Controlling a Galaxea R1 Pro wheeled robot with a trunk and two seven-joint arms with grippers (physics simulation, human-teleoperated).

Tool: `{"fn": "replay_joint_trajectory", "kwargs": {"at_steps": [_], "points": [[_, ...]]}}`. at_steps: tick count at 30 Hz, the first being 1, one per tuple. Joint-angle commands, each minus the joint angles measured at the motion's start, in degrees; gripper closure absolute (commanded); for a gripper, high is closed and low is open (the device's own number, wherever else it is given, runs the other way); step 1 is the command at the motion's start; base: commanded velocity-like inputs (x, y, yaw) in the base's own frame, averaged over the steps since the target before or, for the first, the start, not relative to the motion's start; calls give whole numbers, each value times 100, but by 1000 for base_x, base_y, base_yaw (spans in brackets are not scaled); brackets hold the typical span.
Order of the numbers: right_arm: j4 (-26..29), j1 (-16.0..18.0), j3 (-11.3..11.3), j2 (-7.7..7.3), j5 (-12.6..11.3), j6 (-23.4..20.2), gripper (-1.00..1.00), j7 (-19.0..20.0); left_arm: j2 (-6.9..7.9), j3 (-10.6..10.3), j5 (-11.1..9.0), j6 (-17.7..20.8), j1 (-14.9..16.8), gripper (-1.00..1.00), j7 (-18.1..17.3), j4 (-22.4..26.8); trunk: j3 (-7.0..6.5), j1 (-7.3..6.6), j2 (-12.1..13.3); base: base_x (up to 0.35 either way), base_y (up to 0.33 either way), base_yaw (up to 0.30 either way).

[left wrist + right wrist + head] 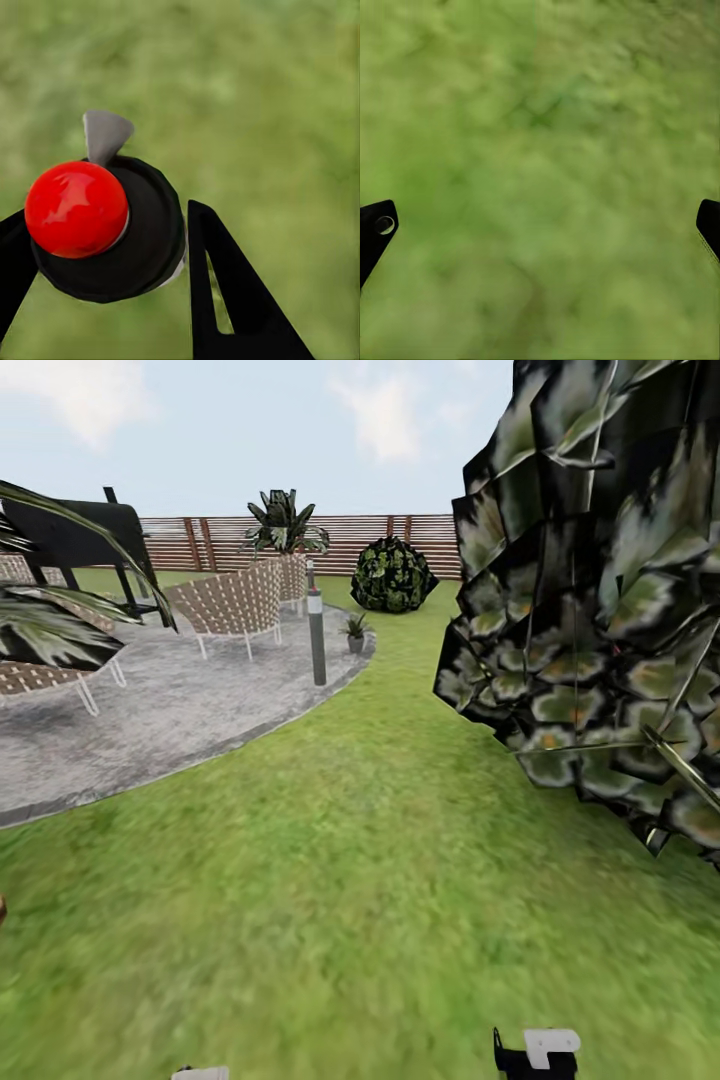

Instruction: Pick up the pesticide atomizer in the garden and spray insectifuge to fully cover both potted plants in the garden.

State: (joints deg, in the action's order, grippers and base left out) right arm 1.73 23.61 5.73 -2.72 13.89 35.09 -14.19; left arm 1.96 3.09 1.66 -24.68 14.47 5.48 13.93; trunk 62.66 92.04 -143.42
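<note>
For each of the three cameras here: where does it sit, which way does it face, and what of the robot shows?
Head view: on the head, facing forward and down over lawn toward a paved patio, chairs, post, a small potted plant and fence; arm parts show at the bottom edge.
Left wrist view: on the left arm, looking along the left gripper at blurred grass; its dark fingers flank a black round object with a red ball and grey tab.
Right wrist view: on the right arm, facing grass; the right gripper fingertips sit wide apart.
Shared: all show lawn.
</note>
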Motion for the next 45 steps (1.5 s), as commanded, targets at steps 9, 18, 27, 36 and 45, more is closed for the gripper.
{"fn": "replay_joint_trajectory", "kwargs": {"at_steps": [9, 18, 27, 36, 45], "points": [[-6, 3, 46, 13, 62, 8, -100, -22, 5, 25, 18, -20, 3, 100, 6, -5, 5, 2, -2, 339, 0, 3], [-6, 3, 47, 26, 62, 6, -100, -33, 7, 25, 18, -20, 3, 100, 6, -5, 5, 2, -2, 339, 0, 188], [2, 3, 51, 18, 53, 7, -100, -57, 3, 25, 18, -20, 3, 100, 6, -5, 5, 2, -2, 339, 0, 9], [3, 3, 51, 23, 53, 6, -100, -57, 6, 25, 18, -20, 3, 100, 6, -1, 5, 2, -2, 339, 0, 2], [-1, 3, 51, 35, 53, 7, -100, -49, 5, 25, 18, -20, 3, 100, 6, -4, 5, 2, -2, 339, 0, 140]]}}
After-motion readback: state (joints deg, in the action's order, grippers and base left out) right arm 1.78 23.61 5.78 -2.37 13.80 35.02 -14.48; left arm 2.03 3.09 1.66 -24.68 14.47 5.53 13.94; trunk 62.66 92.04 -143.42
